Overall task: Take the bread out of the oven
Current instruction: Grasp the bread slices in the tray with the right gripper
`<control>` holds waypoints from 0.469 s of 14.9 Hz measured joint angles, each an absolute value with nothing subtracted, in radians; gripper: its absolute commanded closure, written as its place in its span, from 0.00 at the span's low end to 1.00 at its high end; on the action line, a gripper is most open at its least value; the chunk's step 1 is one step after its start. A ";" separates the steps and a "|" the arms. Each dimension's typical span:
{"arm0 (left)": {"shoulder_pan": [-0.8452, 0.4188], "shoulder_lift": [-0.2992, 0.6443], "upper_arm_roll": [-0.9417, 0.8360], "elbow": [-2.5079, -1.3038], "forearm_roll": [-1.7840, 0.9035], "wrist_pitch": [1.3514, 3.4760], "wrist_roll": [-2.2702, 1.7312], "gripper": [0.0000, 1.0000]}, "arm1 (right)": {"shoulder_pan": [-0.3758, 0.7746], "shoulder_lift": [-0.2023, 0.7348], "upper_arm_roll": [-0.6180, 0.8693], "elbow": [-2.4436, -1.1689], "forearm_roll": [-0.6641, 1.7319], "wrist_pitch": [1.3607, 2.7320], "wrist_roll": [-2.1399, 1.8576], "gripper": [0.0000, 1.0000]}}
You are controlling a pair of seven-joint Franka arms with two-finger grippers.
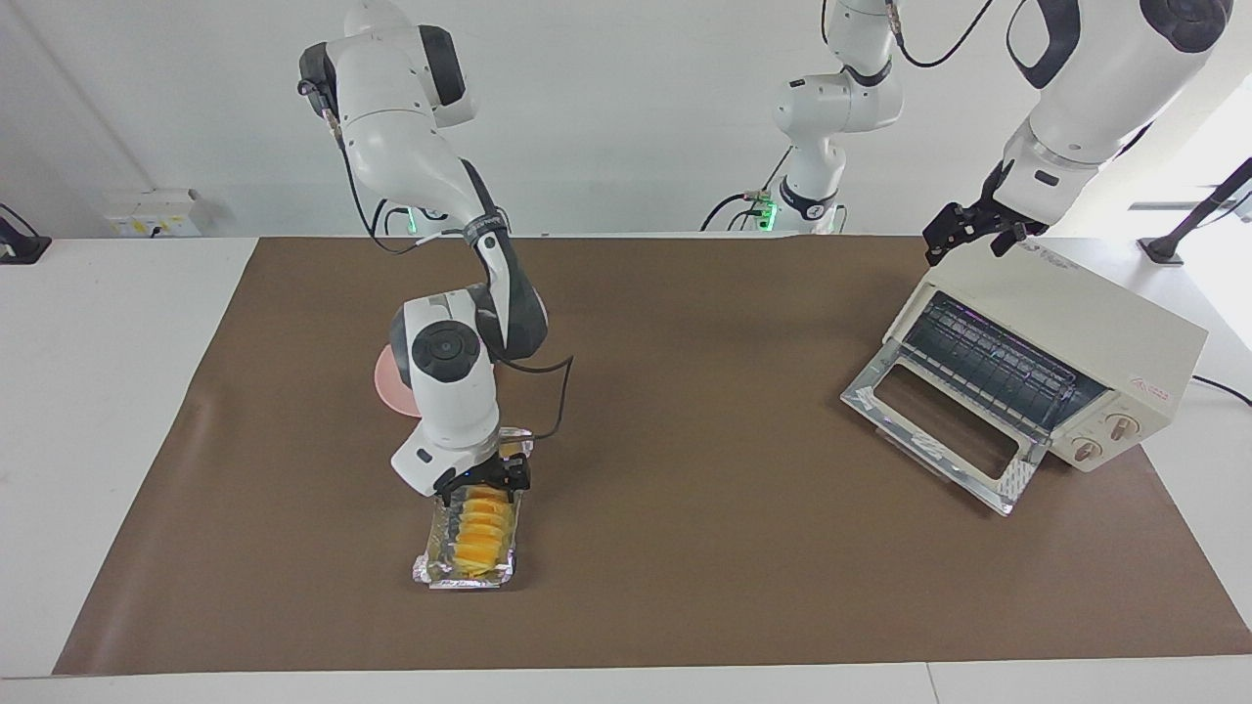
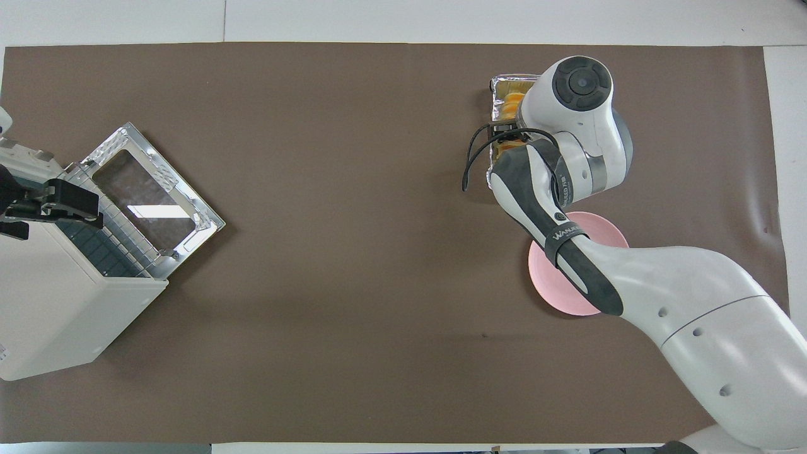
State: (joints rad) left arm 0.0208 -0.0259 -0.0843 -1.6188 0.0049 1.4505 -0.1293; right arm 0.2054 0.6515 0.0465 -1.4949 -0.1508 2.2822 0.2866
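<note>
The bread (image 1: 479, 533), a ridged golden loaf, lies in a crinkled foil tray (image 1: 460, 579) on the brown mat, toward the right arm's end of the table. My right gripper (image 1: 484, 481) is down at the end of the bread nearer to the robots. In the overhead view the right wrist covers most of the bread (image 2: 512, 99). The cream oven (image 1: 1066, 323) stands at the left arm's end with its glass door (image 1: 939, 430) dropped open and only the wire rack showing inside. My left gripper (image 1: 973, 235) waits open over the oven's top edge.
A round pink plate (image 2: 561, 284) lies nearer to the robots than the foil tray, partly under the right arm. A third arm's base (image 1: 812, 205) stands at the table's edge between the two arms.
</note>
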 measured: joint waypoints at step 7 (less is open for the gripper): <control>0.021 -0.026 -0.084 -1.619 0.005 1.451 -0.129 0.00 | 0.205 0.626 0.049 -1.471 -0.151 2.148 0.291 1.00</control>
State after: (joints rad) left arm 0.0208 -0.0259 -0.0844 -1.6188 0.0049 1.4505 -0.1293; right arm 0.2048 0.6264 0.0490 -1.4709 -0.1508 2.1475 0.2915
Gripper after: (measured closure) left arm 0.000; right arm 0.819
